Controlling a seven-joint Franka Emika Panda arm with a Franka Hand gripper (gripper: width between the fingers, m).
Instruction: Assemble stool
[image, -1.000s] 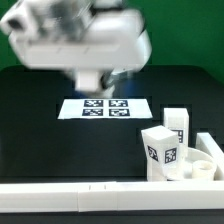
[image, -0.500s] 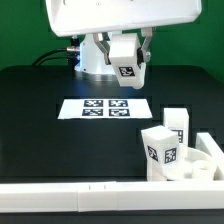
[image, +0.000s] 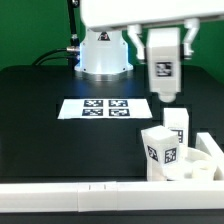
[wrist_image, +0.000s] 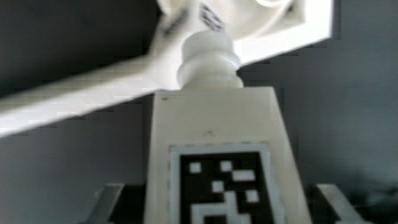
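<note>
Clamped between the gripper (image: 164, 62) fingers, a stool leg (image: 164, 72) hangs upright above the seat (image: 203, 160) at the table's near corner, exterior view's right. Risk: misaligned descent strikes a standing leg (image: 160, 150). Half a second earlier the leg hung farther back, over the marker board (image: 106, 107).

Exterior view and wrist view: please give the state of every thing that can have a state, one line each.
hand: shut on the held stool leg, raised above the table.
held stool leg: upright, lifted, tag visible; threaded end away from the hand in the wrist view.
round seat: lying flat, at the exterior view's right.
two loose legs: rear one standing upright, front one leaning, at the seat's edge, not yet attached.
marker board: flat on the table.
</note>
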